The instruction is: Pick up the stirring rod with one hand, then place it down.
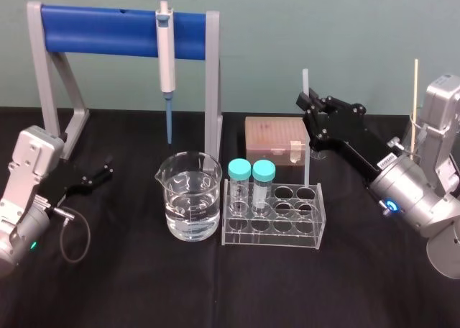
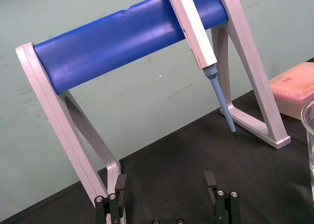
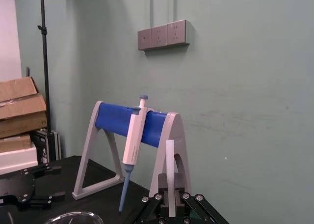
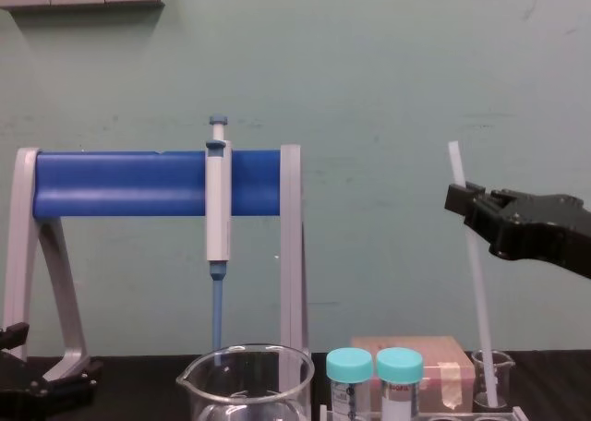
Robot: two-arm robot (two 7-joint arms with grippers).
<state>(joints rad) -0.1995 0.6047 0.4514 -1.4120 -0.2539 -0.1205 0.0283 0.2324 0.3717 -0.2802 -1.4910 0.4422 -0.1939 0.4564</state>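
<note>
The stirring rod point(image 4: 469, 255) is a thin translucent-white stick standing nearly upright. Its lower end hangs over the back right hole of the tube rack. My right gripper point(image 4: 459, 199) is shut on the stirring rod near its top, reaching in from the right. In the head view the stirring rod point(image 1: 305, 130) rises above the tube rack, with the right gripper point(image 1: 310, 103) clamped on it. The right wrist view shows the stirring rod point(image 3: 170, 177) pinched between the two fingers. My left gripper point(image 2: 167, 187) rests open at the table's left point(image 1: 99, 174), holding nothing.
A large beaker of water point(image 1: 190, 198) stands front centre beside a clear tube rack point(image 1: 310, 220) holding two teal-capped tubes. A pink tip box point(image 1: 275, 141) lies behind the rack. A white-and-blue pipette point(image 1: 166, 51) hangs on the blue-bar stand point(image 1: 100, 29). A thin wooden stick point(image 1: 415, 98) rises at far right.
</note>
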